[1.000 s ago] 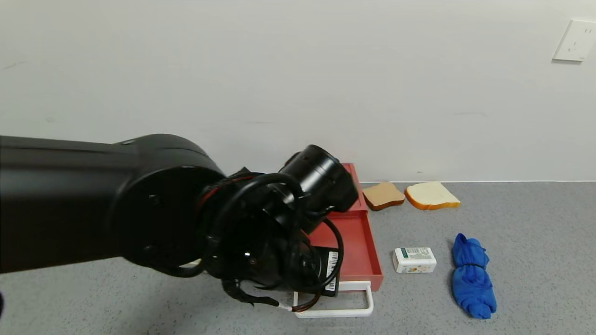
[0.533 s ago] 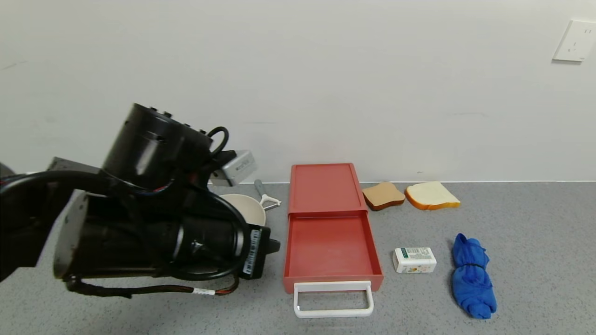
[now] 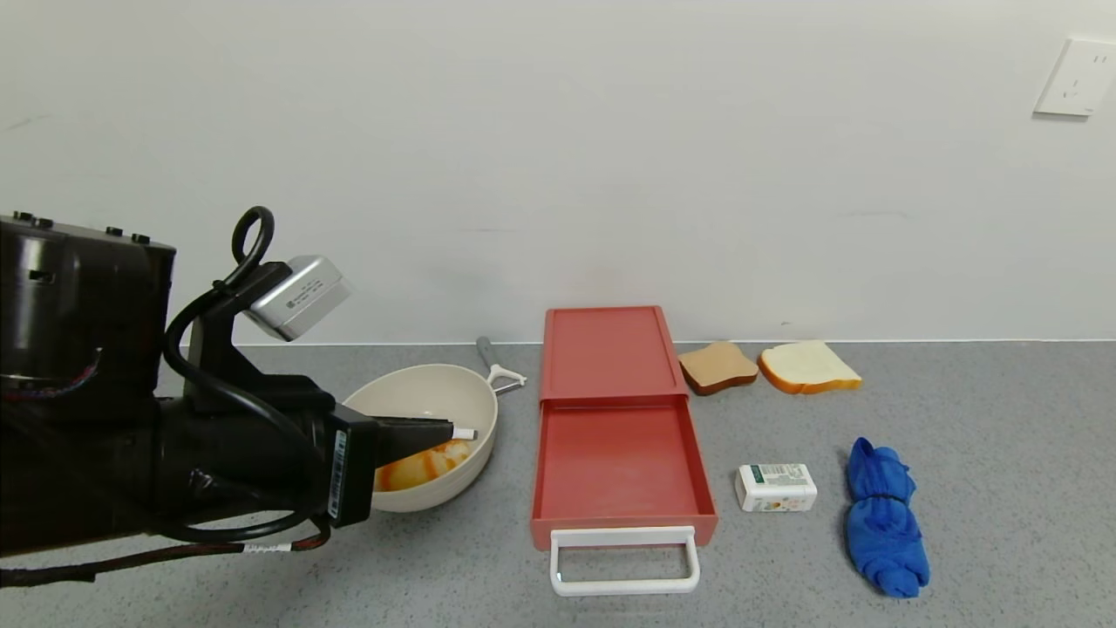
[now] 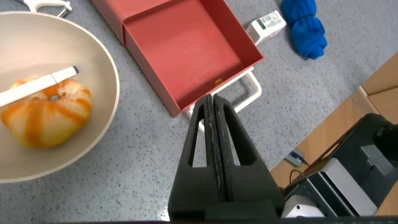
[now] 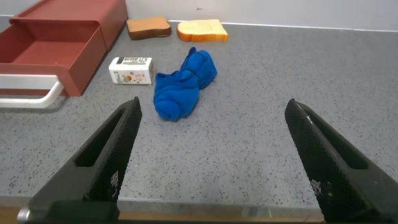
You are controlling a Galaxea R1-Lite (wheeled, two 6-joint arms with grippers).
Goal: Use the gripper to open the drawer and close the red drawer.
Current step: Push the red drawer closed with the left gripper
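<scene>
- Drawer [image 3: 621, 427]: tray pulled out, white handle [image 3: 624, 563] free.
- Left tool [image 3: 436, 431]: left of drawer, above bowl [image 3: 410, 397], fingers pressed together.
- Right tool [image 5: 211, 155]: spread wide, right of drawer.

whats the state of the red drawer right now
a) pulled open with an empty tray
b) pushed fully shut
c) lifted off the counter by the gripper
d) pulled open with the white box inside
a: the drawer has its tray slid out toward the white handle and nothing lies in it; the left gripper, fingers together, is off to the side by the bowl.
</scene>
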